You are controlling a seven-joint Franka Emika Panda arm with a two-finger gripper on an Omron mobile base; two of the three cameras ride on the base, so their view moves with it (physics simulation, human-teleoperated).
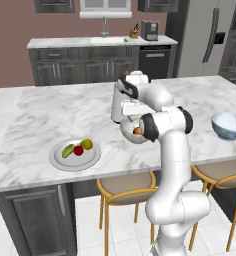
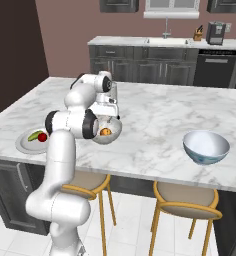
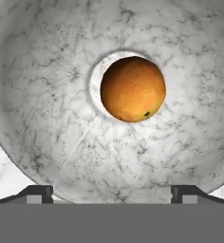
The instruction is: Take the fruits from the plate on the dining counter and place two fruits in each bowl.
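Orange-brown fruit [image 3: 133,88] lies at the bottom of the speckled bowl [image 3: 47,95], with the gripper [image 3: 112,192] above it, fingers spread wide and holding nothing.

The speckled bowl [image 1: 132,134] sits on the dining counter [image 1: 50,110], partly hidden behind the arm's own wrist and forearm in both base views, with the orange-brown fruit [image 2: 106,132] peeping out inside it. To the robot's left of it, well apart, the plate [image 1: 75,155] near the counter's front edge carries the elongated green fruit [image 1: 68,150], the round red fruit [image 1: 78,150] and the yellow-green fruit [image 1: 86,144], close together. Far to the right stands the white bowl with a blue outside [image 2: 206,147]. Two round wooden stools [image 1: 126,187] are tucked under the counter's overhang in front. Behind, a pale counter with a sink [image 1: 105,41] and a refrigerator [image 1: 207,37] line the back wall.
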